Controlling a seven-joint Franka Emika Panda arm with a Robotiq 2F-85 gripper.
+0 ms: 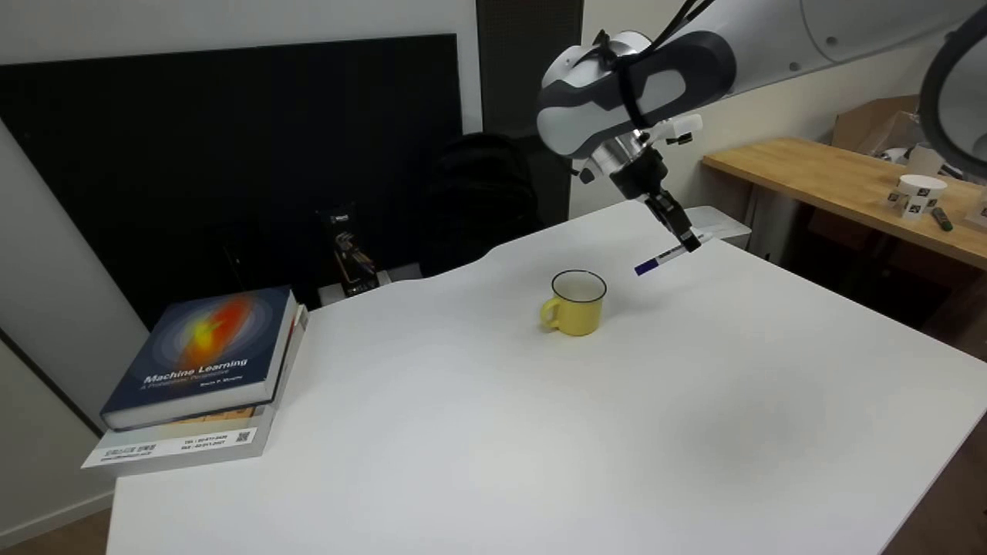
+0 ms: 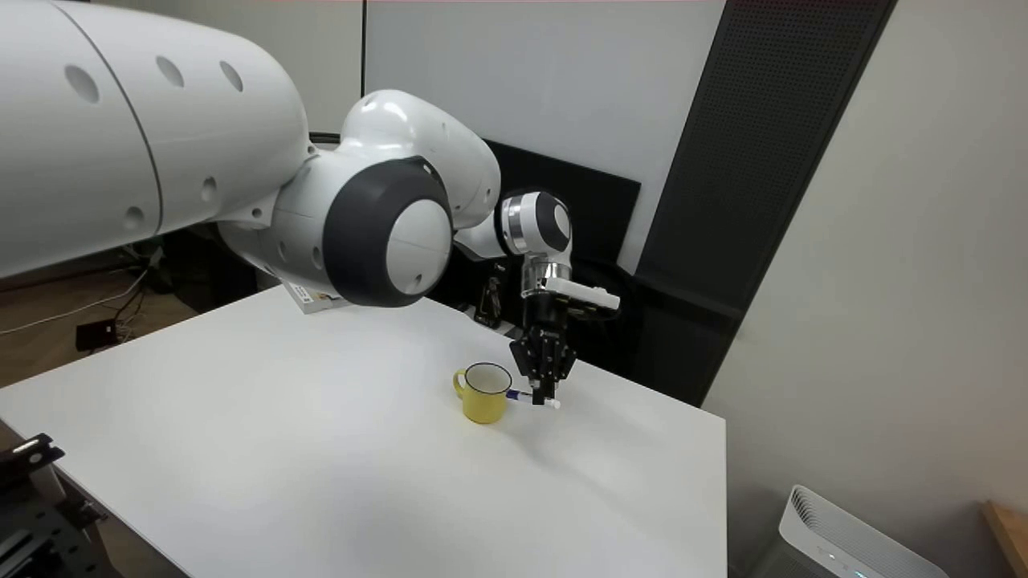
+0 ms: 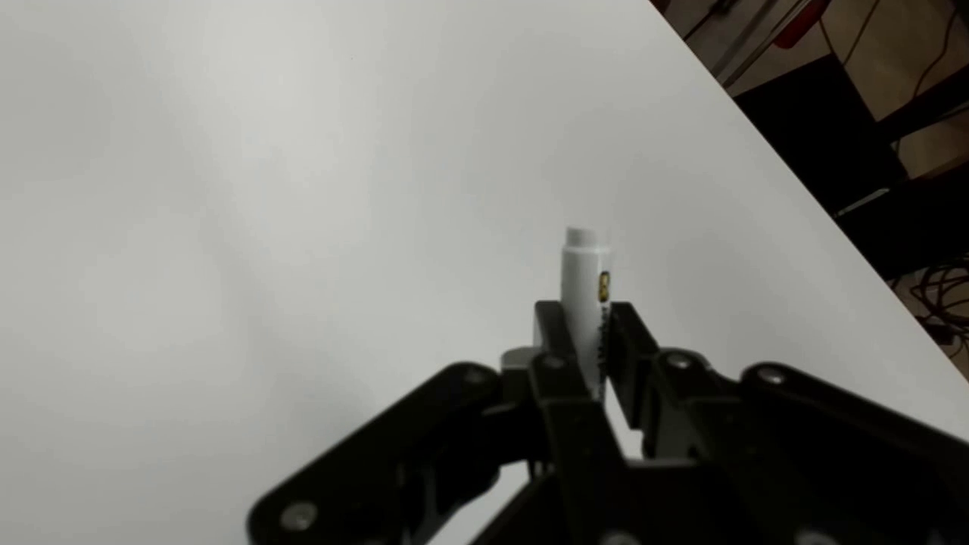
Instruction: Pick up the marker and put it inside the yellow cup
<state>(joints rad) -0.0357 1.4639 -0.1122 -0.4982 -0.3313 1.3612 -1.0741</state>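
Clasping slim marker point(image 3: 587, 303), angular jaws; cup point(image 1: 579, 311), round-rimmed

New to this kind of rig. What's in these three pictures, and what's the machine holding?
It's one jointed robot arm with a two-fingered gripper at its end. Two pictures look in from outside the robot, across a white table; the close-up is taken at the wrist, looking out past the gripper's black fingers. On the table sit a small yellow cup, upright, with a side handle, and a stack of books, the top one titled Machine Learning. The gripper is closed on a marker with a white barrel and a blue-purple end. The marker appears lifted off the table and is outside the cup.
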